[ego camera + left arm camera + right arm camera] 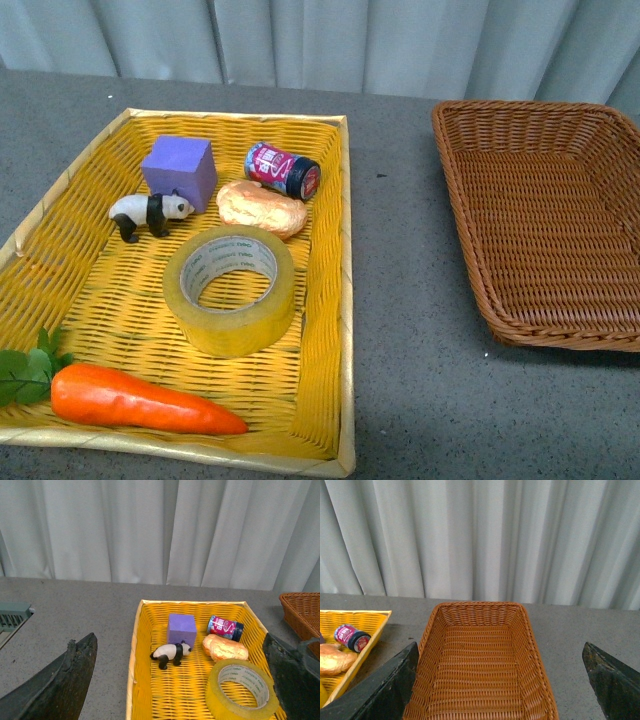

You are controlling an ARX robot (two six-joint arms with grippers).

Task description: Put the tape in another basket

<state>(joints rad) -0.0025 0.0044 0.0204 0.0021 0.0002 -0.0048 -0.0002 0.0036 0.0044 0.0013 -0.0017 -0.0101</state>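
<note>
**Item:** tape, one wide roll of translucent yellowish film on a white printed core.

**Location:** lying flat, hole upward, in the yellow tray, toward the middle of its right half. It sits just in front of the bread roll and well apart from the carrot at the tray's near edge. The purple cube, toy panda and small can are further back, clear of it.

**Destination:** basket, brown wicker, holding nothing, standing on the table to the right of the tray with a strip of bare table between them.

**Handling, as judged:**
- Light for its bulk, stiff as a ring and not fragile.
- The outer film looks smooth and probably slippery, while the card core should give better friction.
- The best hold is likely across the ring wall, one finger down inside the core and one against the outside.
- A span across the whole roll may also work, though the pictures cannot show whether the opening is wide enough for that.

**Left jaws:** spread wide, nothing between them, above the table short of the tape.

**Right jaws:** spread wide, nothing between them, facing the basket.
</note>
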